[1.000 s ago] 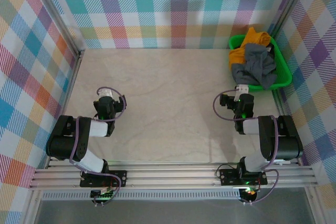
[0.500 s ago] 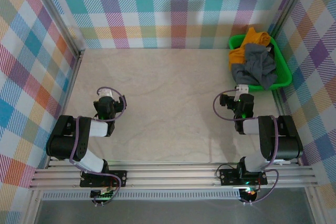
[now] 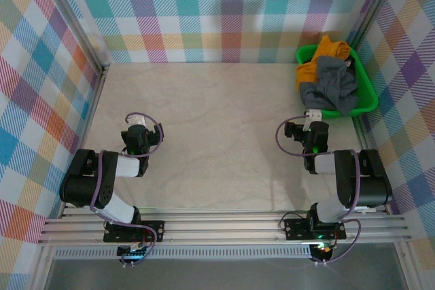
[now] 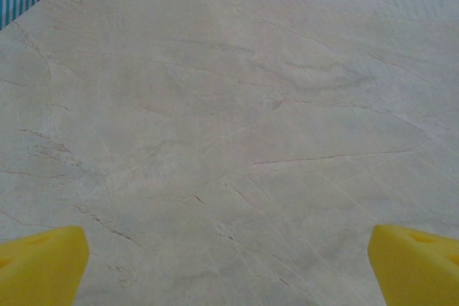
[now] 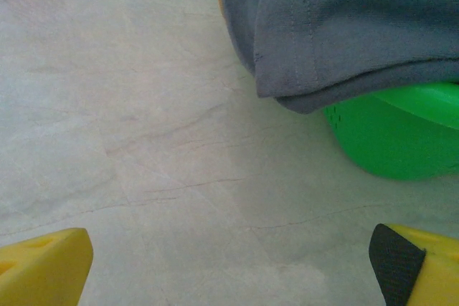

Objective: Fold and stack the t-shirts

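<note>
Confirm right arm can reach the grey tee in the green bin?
Likely yes: grey tee drapes over the green bin rim just ahead of the open right end effector, bare table between.

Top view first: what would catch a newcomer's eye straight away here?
The bright green basket in the far right corner of the table, heaped with a slate-grey t-shirt and a mustard-orange t-shirt. Loud pastel plaid walls enclose the pale tabletop, above which the left claw and the right claw both hang open.
</note>
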`<state>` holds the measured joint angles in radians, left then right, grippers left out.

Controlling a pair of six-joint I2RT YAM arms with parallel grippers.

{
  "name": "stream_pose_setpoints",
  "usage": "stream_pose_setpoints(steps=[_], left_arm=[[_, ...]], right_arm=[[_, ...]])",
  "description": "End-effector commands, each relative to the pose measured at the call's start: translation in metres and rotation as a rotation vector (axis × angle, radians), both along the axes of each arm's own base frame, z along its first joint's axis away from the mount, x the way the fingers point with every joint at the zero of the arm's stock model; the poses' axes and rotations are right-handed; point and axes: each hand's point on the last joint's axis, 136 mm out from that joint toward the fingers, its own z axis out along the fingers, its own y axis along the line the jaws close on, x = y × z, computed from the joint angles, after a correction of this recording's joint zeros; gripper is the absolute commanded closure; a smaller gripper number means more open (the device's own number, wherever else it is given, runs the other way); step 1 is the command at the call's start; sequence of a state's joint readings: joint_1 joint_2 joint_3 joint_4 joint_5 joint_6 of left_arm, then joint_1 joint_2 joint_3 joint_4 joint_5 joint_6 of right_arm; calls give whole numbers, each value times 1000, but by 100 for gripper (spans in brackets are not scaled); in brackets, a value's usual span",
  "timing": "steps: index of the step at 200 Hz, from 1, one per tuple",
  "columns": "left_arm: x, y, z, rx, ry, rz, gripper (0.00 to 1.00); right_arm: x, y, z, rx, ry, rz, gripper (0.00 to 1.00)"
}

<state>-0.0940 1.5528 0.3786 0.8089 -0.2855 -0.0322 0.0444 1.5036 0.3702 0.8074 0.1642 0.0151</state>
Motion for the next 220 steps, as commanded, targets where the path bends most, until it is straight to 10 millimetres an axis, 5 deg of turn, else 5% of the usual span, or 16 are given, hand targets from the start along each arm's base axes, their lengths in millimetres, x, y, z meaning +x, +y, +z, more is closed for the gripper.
stream_pose_setpoints(steps=[1,20,38,56,67,78,84,97,130,164,185,205,220], left_arm=[[10,-1,28,30,-30,9,0],[11,-3,72,40,-60,22,0],[17,1,129,-14,-217,68,0],[25,16,183,-162,-349,216,0],[21,31,186,-429,-301,430,0],[4,31,182,-619,-70,533,0],[0,31,182,-665,-25,597,3],[35,6,185,-824,4,423,15],[59,-59,213,-846,85,163,5],[34,-155,209,-805,229,-154,3],[8,-192,194,-777,300,-232,4],[-5,-203,189,-777,306,-234,8],[-6,-204,187,-792,308,-225,13]], right_arm=[[6,18,52,-72,-46,30,0],[0,33,142,-68,-236,25,0],[0,28,222,1,-260,-81,0],[1,17,259,155,-108,-207,0],[5,8,276,292,-86,-299,0],[15,4,286,346,-78,-268,0],[16,-12,284,357,-62,-352,3],[12,-47,266,411,12,-545,9],[39,-99,206,527,153,-645,8],[74,-119,136,497,371,-620,10],[94,-116,102,469,419,-541,14],[109,-113,76,490,455,-493,31],[116,-112,72,530,452,-476,66]])
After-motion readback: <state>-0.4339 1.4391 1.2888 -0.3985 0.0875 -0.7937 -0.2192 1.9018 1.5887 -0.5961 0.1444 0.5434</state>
